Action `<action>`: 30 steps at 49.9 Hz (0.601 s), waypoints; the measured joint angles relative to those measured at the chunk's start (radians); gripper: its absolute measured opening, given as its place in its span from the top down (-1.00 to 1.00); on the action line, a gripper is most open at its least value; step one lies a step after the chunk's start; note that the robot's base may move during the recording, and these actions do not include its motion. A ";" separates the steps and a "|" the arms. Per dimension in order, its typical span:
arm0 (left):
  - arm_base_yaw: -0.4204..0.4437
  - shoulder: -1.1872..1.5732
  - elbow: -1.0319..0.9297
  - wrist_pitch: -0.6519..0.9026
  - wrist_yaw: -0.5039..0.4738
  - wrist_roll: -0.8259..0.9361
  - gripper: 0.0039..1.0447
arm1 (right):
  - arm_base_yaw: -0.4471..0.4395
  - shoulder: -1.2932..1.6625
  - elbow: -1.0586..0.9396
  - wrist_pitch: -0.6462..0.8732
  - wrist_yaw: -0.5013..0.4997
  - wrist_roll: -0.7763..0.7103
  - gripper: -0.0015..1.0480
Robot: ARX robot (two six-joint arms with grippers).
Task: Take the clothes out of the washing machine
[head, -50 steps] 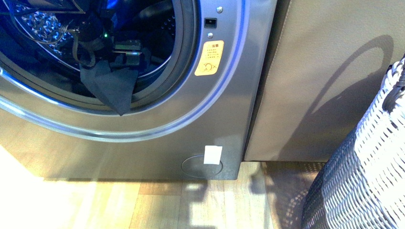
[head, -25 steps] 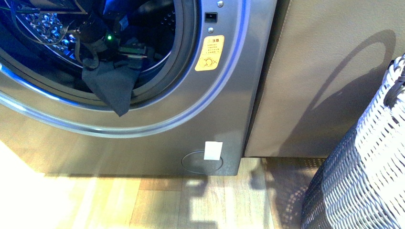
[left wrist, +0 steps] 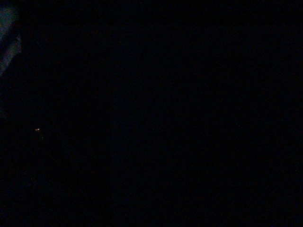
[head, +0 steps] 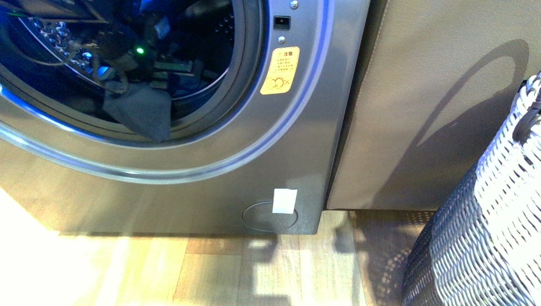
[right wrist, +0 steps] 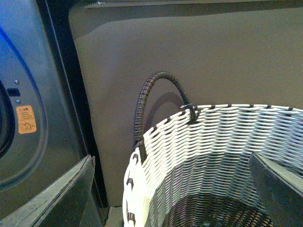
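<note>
The grey washing machine fills the left of the front view, its round porthole open. Inside the porthole my left gripper is shut on the clothes, a dark floppy garment that hangs in a bunch just inside the lower door rim. A green light glows on the left arm. The left wrist view is dark. In the right wrist view my right gripper is open, with nothing between its fingers, above the white woven basket.
An orange warning sticker sits beside the porthole and a white tag by the round lower cover. A brown panel stands right of the machine. The woven basket is at the far right on the wooden floor.
The left arm has shifted left and up inside the porthole. The hanging point of the clothes, which draped over the door rim, has risen and now bunches inside the rim.
</note>
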 joint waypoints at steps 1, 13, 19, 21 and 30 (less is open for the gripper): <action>0.002 -0.010 -0.017 0.018 0.001 -0.005 0.80 | 0.000 0.000 0.000 0.000 0.000 0.000 -0.86; 0.012 -0.140 -0.191 0.203 0.026 -0.024 0.81 | 0.000 0.000 0.000 0.000 0.000 0.000 -0.86; 0.009 -0.208 -0.267 0.261 0.045 -0.024 0.81 | 0.000 0.000 0.000 0.000 0.000 0.000 -0.86; 0.005 -0.226 -0.290 0.274 0.046 -0.024 0.81 | 0.000 0.000 0.000 0.000 0.000 0.000 -0.86; -0.019 -0.307 -0.420 0.342 0.059 -0.021 0.81 | 0.000 0.000 0.000 0.000 0.000 0.000 -0.86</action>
